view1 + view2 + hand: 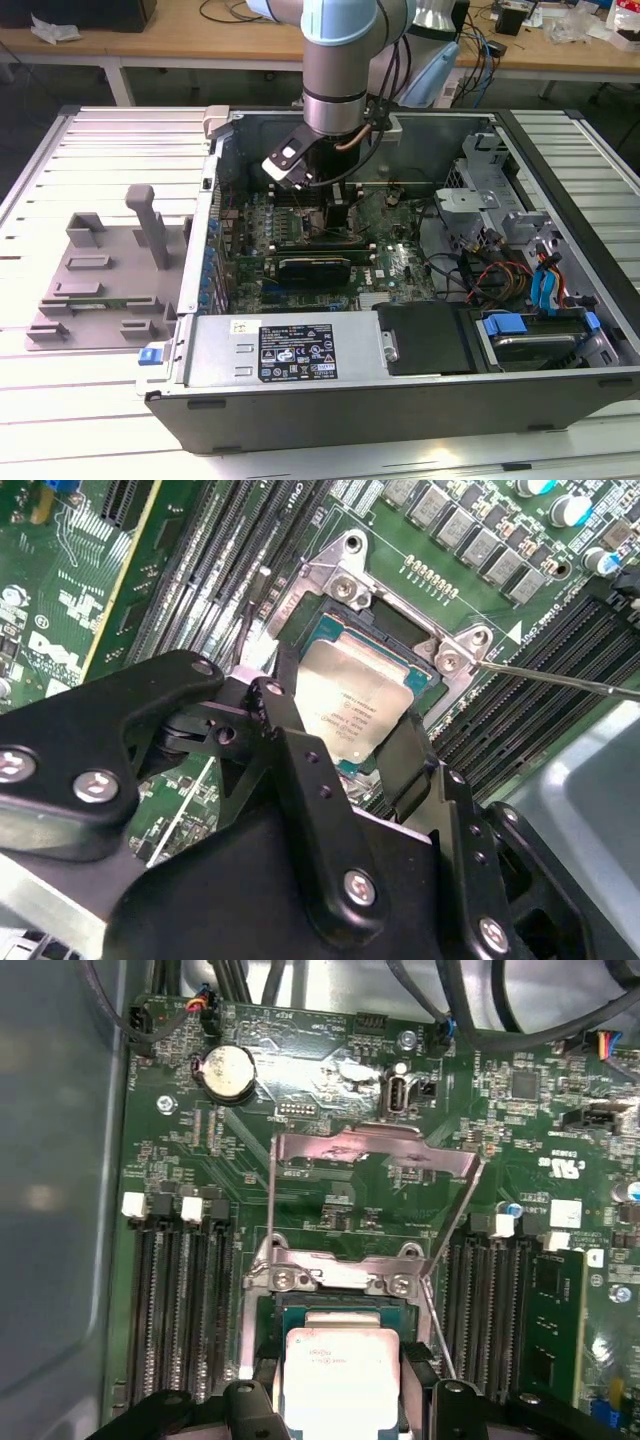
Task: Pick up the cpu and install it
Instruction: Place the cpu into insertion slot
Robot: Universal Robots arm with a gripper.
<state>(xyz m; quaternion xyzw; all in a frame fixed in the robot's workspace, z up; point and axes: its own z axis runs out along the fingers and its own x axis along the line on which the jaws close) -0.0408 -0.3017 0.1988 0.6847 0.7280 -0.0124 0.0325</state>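
Claw (345, 718) grips cpu (352, 690) over socket (345, 580), print illegible.

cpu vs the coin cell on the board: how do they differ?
The cpu is square, the coin cell round. The cpu looks larger. The gripper clamps the cpu at the socket; the coin cell sits untouched, apart from it. Both have shiny metal tops.
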